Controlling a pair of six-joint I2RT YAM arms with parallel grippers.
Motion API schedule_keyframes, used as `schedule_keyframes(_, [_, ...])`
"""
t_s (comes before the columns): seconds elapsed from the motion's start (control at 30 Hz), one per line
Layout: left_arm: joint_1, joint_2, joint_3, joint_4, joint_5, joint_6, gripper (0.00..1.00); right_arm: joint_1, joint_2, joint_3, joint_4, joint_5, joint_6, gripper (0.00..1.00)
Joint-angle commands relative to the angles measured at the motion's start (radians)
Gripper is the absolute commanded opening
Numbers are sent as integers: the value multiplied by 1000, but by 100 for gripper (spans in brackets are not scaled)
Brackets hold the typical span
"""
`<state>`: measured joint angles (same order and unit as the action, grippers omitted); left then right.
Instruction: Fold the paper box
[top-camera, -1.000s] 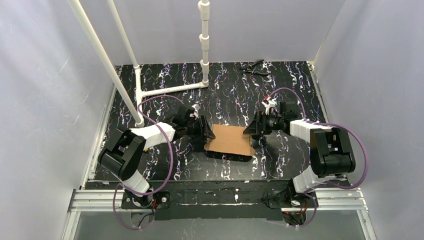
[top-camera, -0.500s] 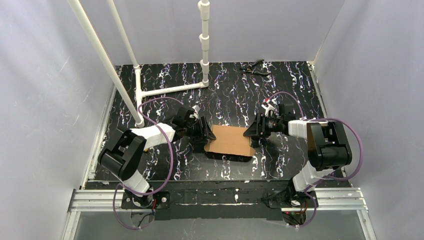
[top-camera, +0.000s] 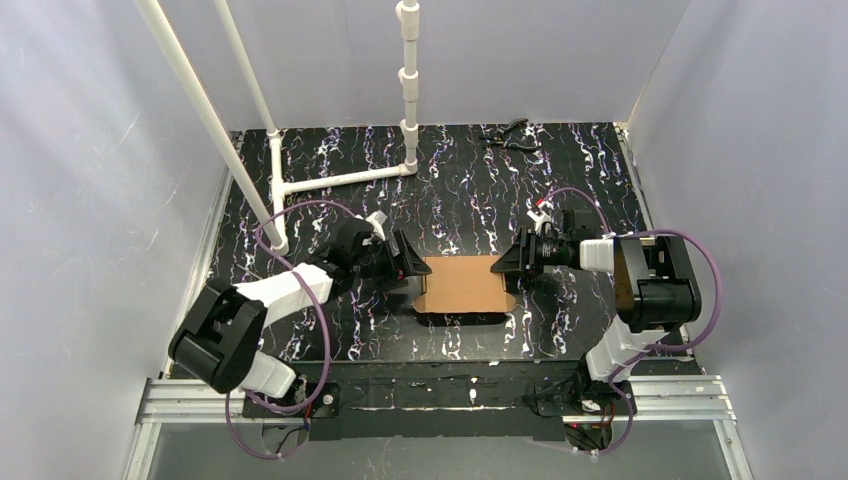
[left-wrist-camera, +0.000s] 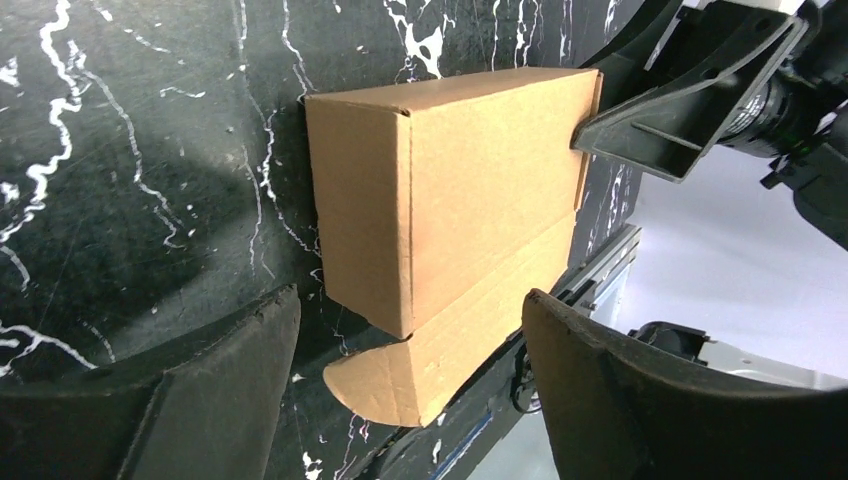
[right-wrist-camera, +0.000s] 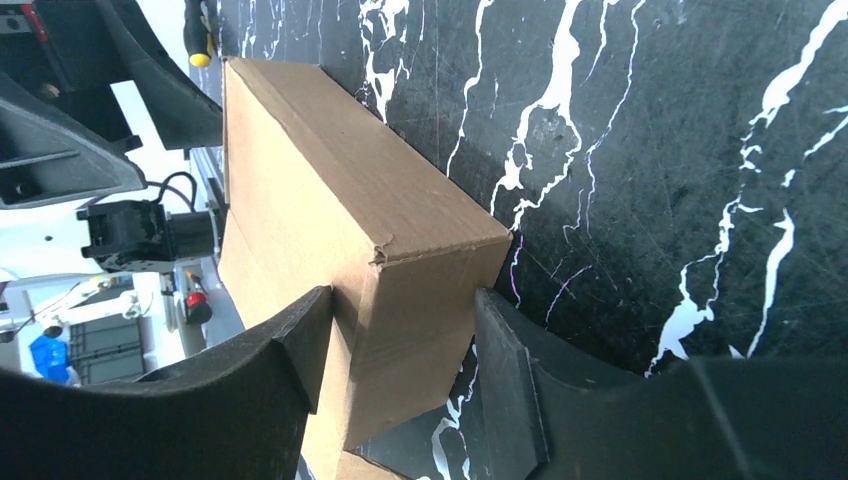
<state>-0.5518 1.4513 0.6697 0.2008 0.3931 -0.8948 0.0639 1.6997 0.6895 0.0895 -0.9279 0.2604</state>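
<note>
The box (top-camera: 462, 284) stands formed at the desk's (top-camera: 590, 190) centre, one curved flap loose. At its 9 o'clock the left tool (top-camera: 411, 272) gapes wide, just beside it. At 3 o'clock the right tool (top-camera: 510, 268) clamps the box's end. Farther off are white pipes (top-camera: 340, 178) at 11 o'clock and pliers (top-camera: 507, 136) at 12.

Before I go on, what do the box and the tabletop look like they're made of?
Paper box: plain brown cardboard, matte, with creased folds and a crumpled corner.
Tabletop: black with white veins, marble-look, faint sheen; probably a printed sheet or laminate, hard to tell.
</note>
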Motion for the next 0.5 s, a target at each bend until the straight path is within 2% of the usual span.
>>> schedule_keyframes(0.0, [25, -70, -67, 64, 5, -34, 82, -19, 42, 1, -12, -17, -22, 59])
schedule_keyframes(0.23, [29, -33, -104, 146, 64, -54, 86, -52, 99, 25, -60, -78, -59, 55])
schedule_keyframes(0.47, [24, 37, -121, 294, 119, -123, 96, -55, 142, 47, -88, -106, -93, 52])
